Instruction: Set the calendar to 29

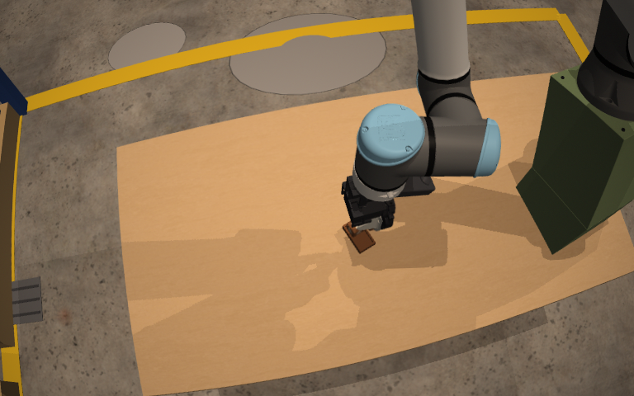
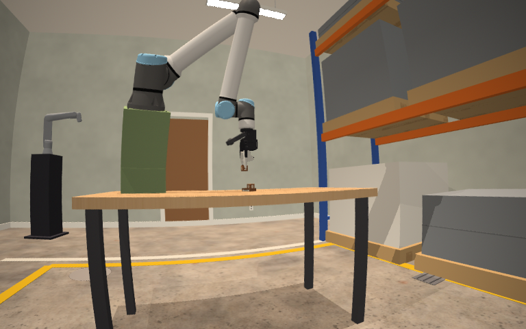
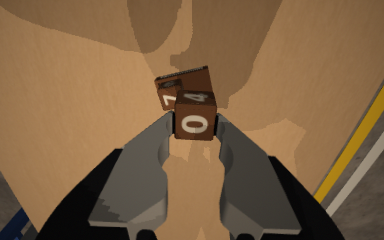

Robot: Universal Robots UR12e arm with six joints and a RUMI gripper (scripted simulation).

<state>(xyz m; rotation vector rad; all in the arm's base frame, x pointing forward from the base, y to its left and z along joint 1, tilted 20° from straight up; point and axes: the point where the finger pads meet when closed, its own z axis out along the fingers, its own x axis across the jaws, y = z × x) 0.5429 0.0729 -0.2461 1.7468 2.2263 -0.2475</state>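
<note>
My gripper (image 3: 194, 114) is shut on a brown number cube (image 3: 195, 116), held well above the table. In the wrist view the cube shows a white 0 toward the camera and a 4 on the face above it. Below it on the table lies the brown calendar tray (image 3: 184, 85) with the second cube (image 3: 169, 96) in it, showing a 7. In the exterior view the held cube (image 2: 243, 167) hangs above the tray (image 2: 249, 189). In the top view the tray (image 1: 358, 238) pokes out from under the gripper (image 1: 366, 218).
The green robot pedestal (image 1: 590, 157) stands on the table's far right. The wooden table top (image 1: 310, 235) has edges all around. Warehouse shelving (image 2: 433, 81) stands beyond the table.
</note>
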